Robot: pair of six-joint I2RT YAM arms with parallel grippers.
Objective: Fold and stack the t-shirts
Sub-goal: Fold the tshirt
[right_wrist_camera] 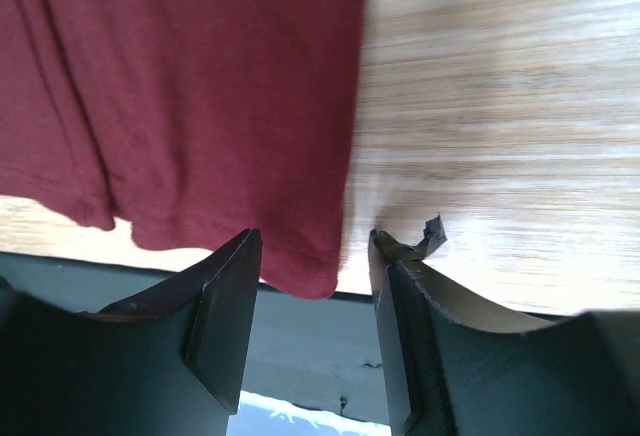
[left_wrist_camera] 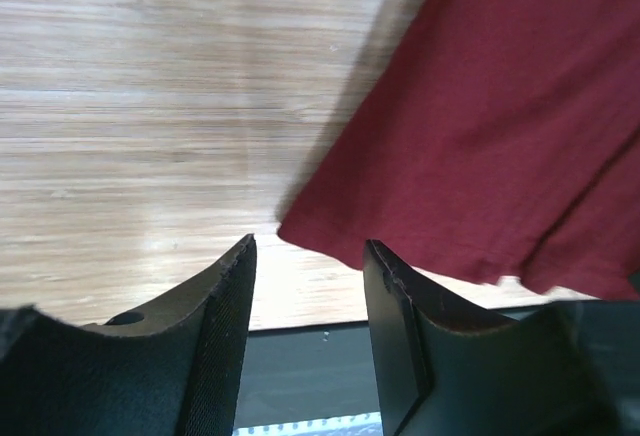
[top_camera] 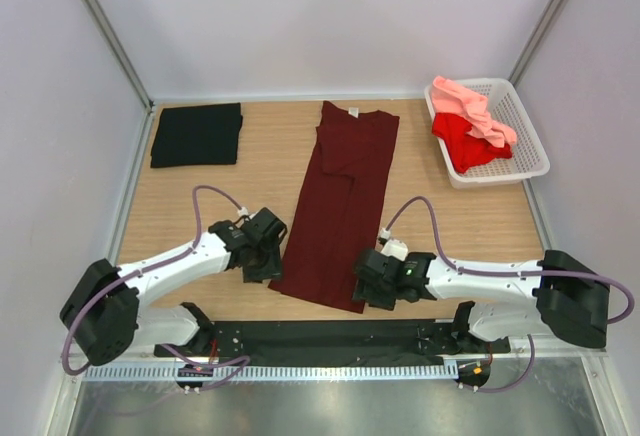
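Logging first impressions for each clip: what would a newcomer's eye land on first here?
First comes the dark maroon t-shirt, folded into a long narrow strip down the middle of the table, with the left gripper and right gripper open at its two near hem corners. Next come the black t-shirt, folded flat at the far left, and the white basket at the far right, where a salmon pink t-shirt lies partly over a bright red t-shirt.

Light-grained wooden tabletop [top_camera: 170, 196], enclosed by plain pale walls [top_camera: 330, 16] at rear and both sides. Metal frame posts [top_camera: 105, 26] at rear corners. Black strip [top_camera: 330, 341] along near edge, with slotted white rail [top_camera: 300, 371] beside it. Even, diffuse lighting with soft shadows.
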